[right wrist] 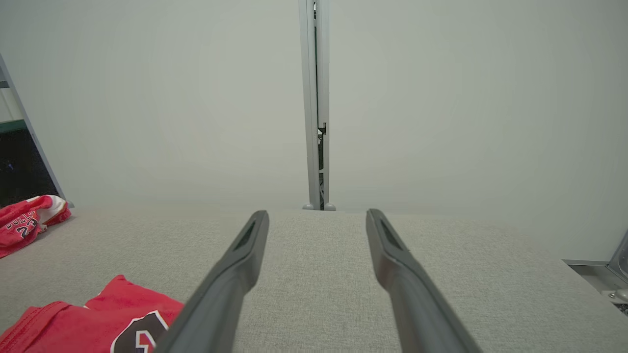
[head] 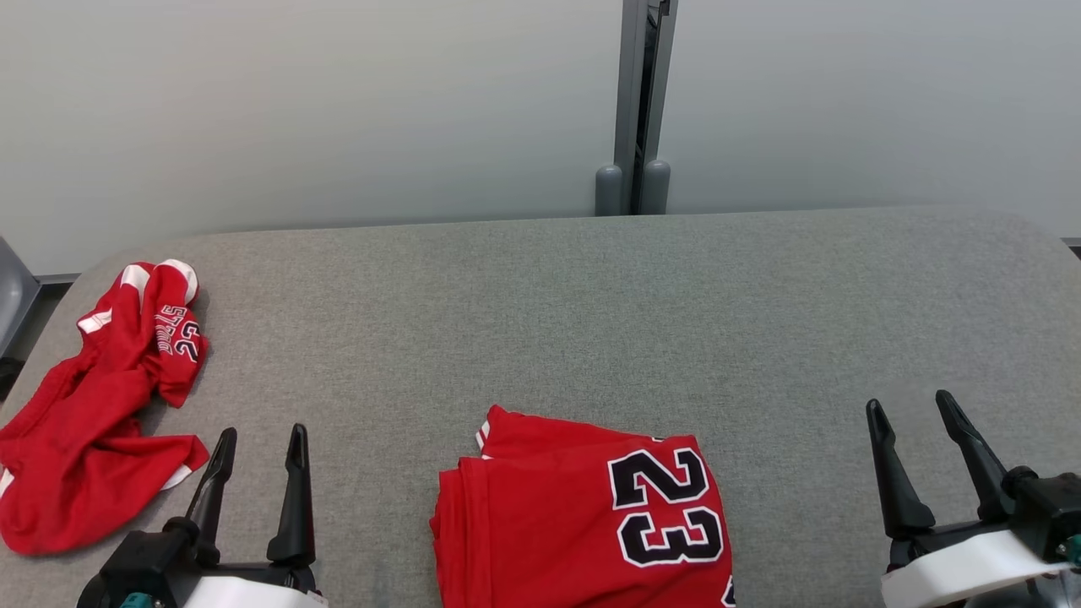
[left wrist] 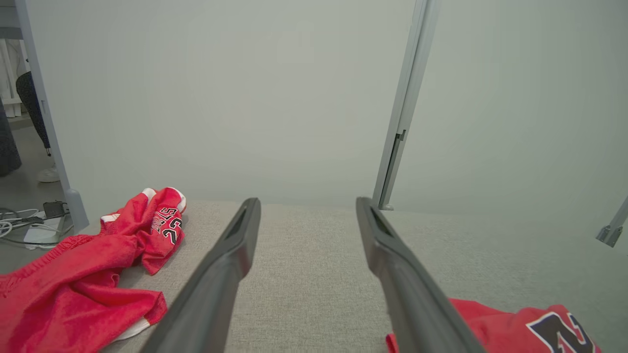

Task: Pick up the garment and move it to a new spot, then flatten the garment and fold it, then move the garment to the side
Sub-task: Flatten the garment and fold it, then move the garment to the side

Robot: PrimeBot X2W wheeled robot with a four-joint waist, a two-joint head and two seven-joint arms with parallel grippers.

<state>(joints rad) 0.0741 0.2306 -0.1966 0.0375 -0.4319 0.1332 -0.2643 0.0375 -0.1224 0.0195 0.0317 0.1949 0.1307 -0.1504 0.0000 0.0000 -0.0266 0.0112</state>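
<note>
Both jaws stand apart, holding nothing: left gripper at the lower left of the head view, right gripper at the lower right. Between them, at bottom centre, lies the folded jersey, red, its black 23 facing up, cut off by the frame's bottom edge. A crumpled garment, also red, lies at the left edge of the grey table, just beside the left gripper. Behind the table is a pale wall with a grey post at upper centre.
</note>
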